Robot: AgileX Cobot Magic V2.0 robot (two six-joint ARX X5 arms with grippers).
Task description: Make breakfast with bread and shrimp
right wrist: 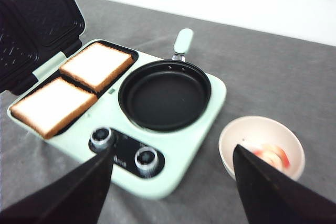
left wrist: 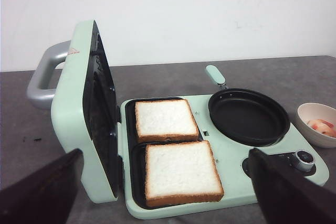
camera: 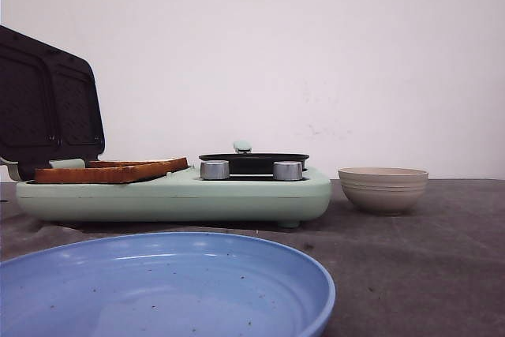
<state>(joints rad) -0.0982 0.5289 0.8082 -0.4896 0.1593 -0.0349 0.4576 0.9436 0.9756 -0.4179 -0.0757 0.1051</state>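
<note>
Both bread [left wrist: 173,150] slices sit in the toaster; shrimp [right wrist: 270,156] lie beyond the pan [right wrist: 164,95], nearest the open right pincer [right wrist: 173,182]; left pincer [left wrist: 165,198] open too.

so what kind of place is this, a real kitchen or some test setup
Likely a staged test bench, not a real kitchen: a mint breakfast maker holding two bread slices sits on a grey cloth-covered table against a bare white wall, with a bowl of shrimp beside it.

Nothing readable is showing anywhere. The black control panel [right wrist: 126,153] around the two silver knobs [right wrist: 146,158] on the mint breakfast maker [right wrist: 173,174] is carrying faint pale markings, too blurred to make out.
</note>
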